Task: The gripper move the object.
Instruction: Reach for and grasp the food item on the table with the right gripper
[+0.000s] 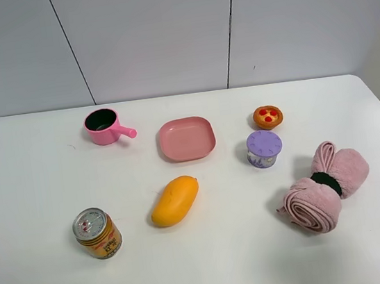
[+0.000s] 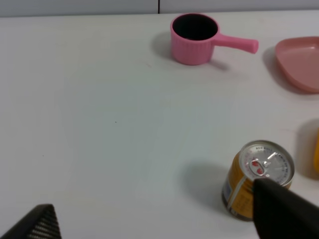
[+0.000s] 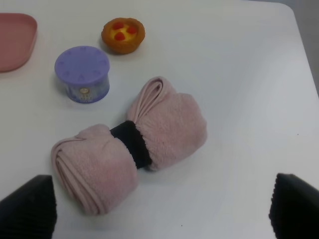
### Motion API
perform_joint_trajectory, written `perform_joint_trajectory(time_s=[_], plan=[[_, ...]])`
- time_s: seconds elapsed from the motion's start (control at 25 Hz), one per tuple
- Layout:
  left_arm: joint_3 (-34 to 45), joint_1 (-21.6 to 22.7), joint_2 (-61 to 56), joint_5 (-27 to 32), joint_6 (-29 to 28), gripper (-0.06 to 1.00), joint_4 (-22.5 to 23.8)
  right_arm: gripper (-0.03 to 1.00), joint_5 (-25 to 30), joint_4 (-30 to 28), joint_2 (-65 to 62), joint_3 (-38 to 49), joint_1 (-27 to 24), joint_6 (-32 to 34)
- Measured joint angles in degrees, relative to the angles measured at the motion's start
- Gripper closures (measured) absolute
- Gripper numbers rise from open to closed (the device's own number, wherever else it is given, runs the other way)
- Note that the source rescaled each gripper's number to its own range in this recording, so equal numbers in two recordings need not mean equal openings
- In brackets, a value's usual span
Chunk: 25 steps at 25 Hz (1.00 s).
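Note:
The small orange-brown tart (image 1: 268, 116) with red berry spots on a yellow top sits on the white table (image 1: 26, 177), right of the middle and toward the back. It also shows in the right wrist view (image 3: 123, 35), beyond the purple-lidded cup (image 3: 82, 73). My right gripper (image 3: 162, 179) is open and empty, well short of the tart, with a rolled pink towel (image 3: 130, 149) lying between them. My left gripper (image 2: 152, 199) is open and empty high above the table, short of the orange can (image 2: 256, 179). Neither arm shows in the exterior view.
A pink saucepan (image 1: 107, 126) stands at the back left, a pink plate (image 1: 187, 139) at the middle back. A mango (image 1: 174, 200) lies in the middle, the orange can (image 1: 97, 232) at the front left. The purple-lidded cup (image 1: 264, 148) stands just in front of the tart, the towel (image 1: 324, 186) at the right.

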Motion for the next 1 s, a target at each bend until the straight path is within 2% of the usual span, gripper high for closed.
perform_joint_trajectory(time_s=[0.04, 0.36, 0.6, 0.8, 1.0], plan=[[0.0, 0.0, 0.0, 0.0, 0.0, -0.06, 0.0, 0.19, 0.0, 0.0, 0.0, 0.0, 0.0, 0.0], [0.0, 0.0, 0.0, 0.0, 0.0, -0.06, 0.0, 0.19, 0.0, -0.1, 0.0, 0.0, 0.0, 0.0], [0.0, 0.0, 0.0, 0.0, 0.0, -0.06, 0.0, 0.19, 0.3, -0.5, 1.8, -2.4, 0.0, 5.0], [0.0, 0.0, 0.0, 0.0, 0.0, -0.06, 0.0, 0.19, 0.0, -0.5, 15.0, -14.0, 0.0, 5.7], [0.0, 0.0, 0.0, 0.0, 0.0, -0.06, 0.0, 0.19, -1.1, -0.5, 35.3, -25.8, 0.0, 5.7]])
